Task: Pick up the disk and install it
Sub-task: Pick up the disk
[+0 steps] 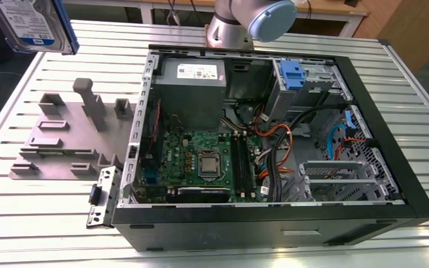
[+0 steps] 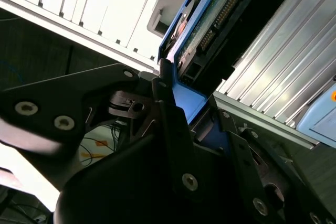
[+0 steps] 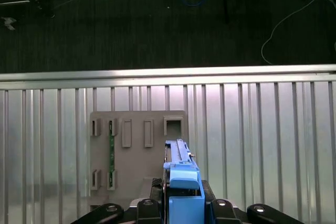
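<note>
Clamping the blue plastic bracket from both sides, the black linkage gripper (image 3: 181,214) has its jaws closed on the disk (image 3: 181,177), a flat silver hard drive with a white-and-blue label. In the second wrist view the gripper (image 2: 194,111) pinches the bracket's lower end, while the disk (image 2: 210,19) stretches away from it, its connector edge and green circuit side exposed.

In the exterior view the disk (image 1: 28,22) hangs in the air at the far corner on the exterior view's left, label facing the camera, with open space on every side. It is clear of the grey fixture plate (image 1: 58,139) with upright holders below it.

In the first wrist view the drive shows edge-on over that fixture plate (image 3: 136,129), whose slots lie just beside it; a thin green board (image 3: 111,150) stands in one slot. Around the plate the slatted aluminium table (image 3: 262,129) is bare up to its edge rail, with dark floor (image 3: 157,24) beyond.

Well apart, toward the exterior view's right, the open black computer case (image 1: 274,218) lies on the table, holding a grey power-supply box (image 1: 192,95) and a small blue clip (image 1: 292,75).
</note>
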Controlling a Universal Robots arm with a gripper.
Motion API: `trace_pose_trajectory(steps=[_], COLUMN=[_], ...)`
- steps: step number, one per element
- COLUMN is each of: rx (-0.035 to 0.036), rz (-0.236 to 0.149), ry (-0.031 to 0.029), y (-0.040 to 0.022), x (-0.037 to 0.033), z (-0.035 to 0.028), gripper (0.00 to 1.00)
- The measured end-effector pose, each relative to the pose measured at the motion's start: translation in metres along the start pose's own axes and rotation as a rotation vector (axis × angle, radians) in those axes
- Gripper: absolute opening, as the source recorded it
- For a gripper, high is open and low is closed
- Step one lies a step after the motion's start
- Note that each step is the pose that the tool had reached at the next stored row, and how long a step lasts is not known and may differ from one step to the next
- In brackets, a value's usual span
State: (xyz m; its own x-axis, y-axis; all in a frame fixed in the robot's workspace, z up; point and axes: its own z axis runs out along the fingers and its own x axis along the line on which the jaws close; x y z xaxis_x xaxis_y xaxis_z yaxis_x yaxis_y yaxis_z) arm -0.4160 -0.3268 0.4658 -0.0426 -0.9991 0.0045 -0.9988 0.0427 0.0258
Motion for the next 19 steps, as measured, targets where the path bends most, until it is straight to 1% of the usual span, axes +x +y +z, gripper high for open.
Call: trace_pose_trajectory(steps=[6, 19], rx=[-0.0001, -0.0001], rz=[0.0, 0.0], ry=[0.0001, 0.0001], y=[-0.0133, -0.0453], x=[-0.0005, -0.0019], z=[-0.0004, -0.0012], gripper=[0.36, 0.36])
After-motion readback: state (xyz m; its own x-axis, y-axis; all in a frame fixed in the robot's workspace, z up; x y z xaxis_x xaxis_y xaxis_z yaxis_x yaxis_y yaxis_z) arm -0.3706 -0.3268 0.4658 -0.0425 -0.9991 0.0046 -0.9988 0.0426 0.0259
